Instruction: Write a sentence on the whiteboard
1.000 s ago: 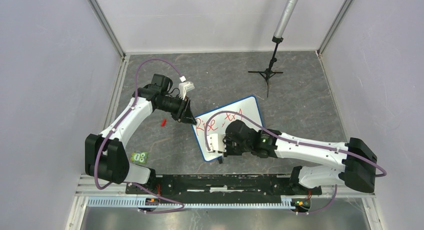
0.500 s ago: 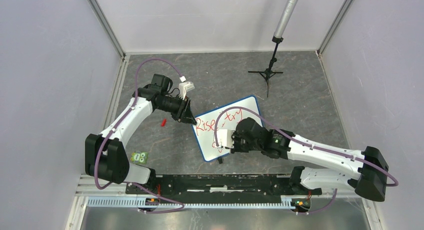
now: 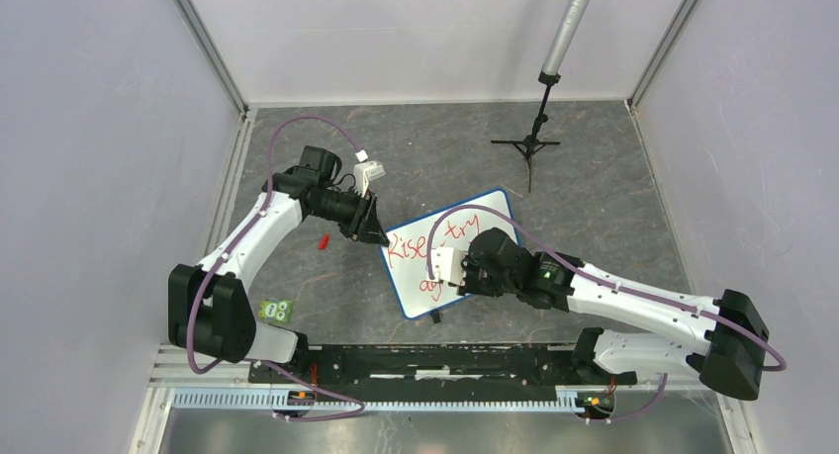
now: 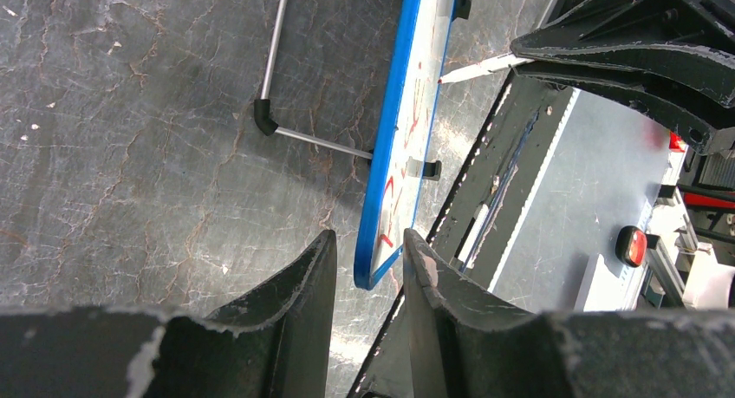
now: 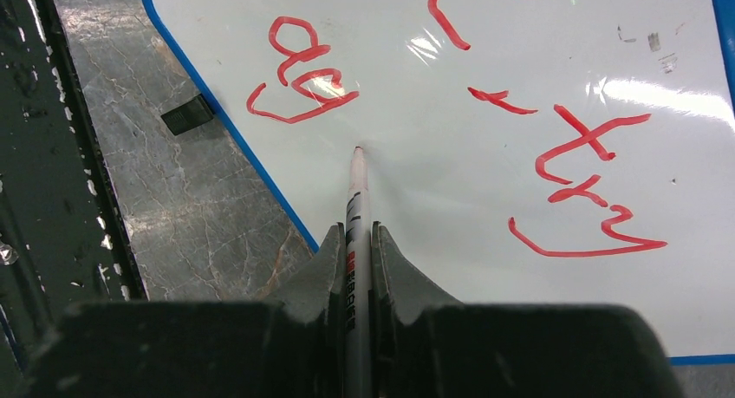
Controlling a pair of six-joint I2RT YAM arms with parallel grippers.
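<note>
The whiteboard (image 3: 485,222), white with a blue rim, lies slanted at mid-table. The sentence (image 3: 435,238) in red reads "Rise, try", with "ag" (image 5: 299,68) begun on a second line below it. My right gripper (image 5: 355,231) is shut on a white marker (image 5: 357,190), whose tip touches the board just after the "g". In the top view my right gripper (image 3: 442,281) hovers over the board's near half. My left gripper (image 4: 368,242) has its jaws closed round the board's left corner (image 4: 377,272), one finger against its face. That left gripper (image 3: 381,234) sits at the board's left edge.
A black tripod with a grey pole (image 3: 535,142) stands at the back right. A small red cap (image 3: 324,241) lies left of the board, and a green tag (image 3: 277,311) by the left arm's base. A black rail (image 3: 435,360) runs along the near edge. The board's metal prop leg (image 4: 273,68) shows behind it.
My right gripper has moved right and a little away from me along the second line, and the red letters "ag" now show on the board. The left arm has not moved.
</note>
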